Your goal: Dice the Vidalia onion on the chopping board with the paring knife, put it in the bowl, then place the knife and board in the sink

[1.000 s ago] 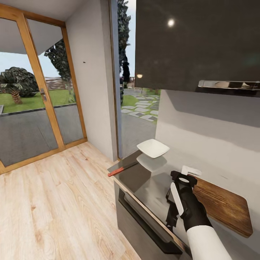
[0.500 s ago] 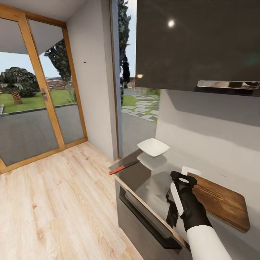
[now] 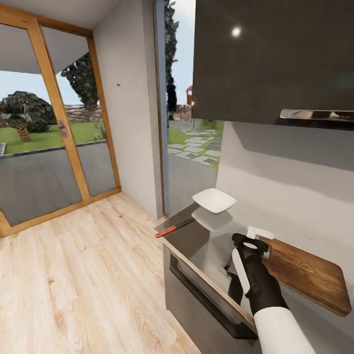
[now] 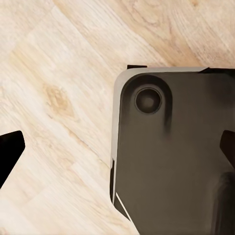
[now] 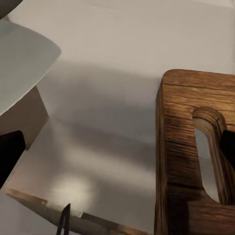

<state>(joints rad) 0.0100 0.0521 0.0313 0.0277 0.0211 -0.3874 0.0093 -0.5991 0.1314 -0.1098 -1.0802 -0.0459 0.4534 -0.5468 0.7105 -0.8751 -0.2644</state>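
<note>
The brown chopping board [image 3: 307, 273] lies on the glossy grey countertop [image 3: 204, 246], its slot-handle end [image 5: 208, 152] toward my right gripper [image 3: 250, 242]. That gripper [image 5: 117, 152] is open, hovering over the counter at the board's handle end with nothing between its fingers. The white bowl [image 3: 214, 200] stands further along near the counter's far end, and shows in the right wrist view as a pale curve [image 5: 22, 68]. The red-handled paring knife [image 3: 174, 228] lies at the counter's end corner. My left gripper [image 4: 117, 149] hangs open over the floor. Sink and onion are out of view.
A dark wall cabinet [image 3: 275, 59] hangs over the counter, with a drawer [image 3: 206, 295] below its edge. Light wood floor [image 3: 83, 285] spreads to the left toward a glass door [image 3: 54, 132]. The robot's dark base [image 4: 171, 161] sits below my left gripper.
The whole head view has slid slightly, so counter, bowl, knife and board sit a little further right in the picture. The right arm keeps its pose beside the board.
</note>
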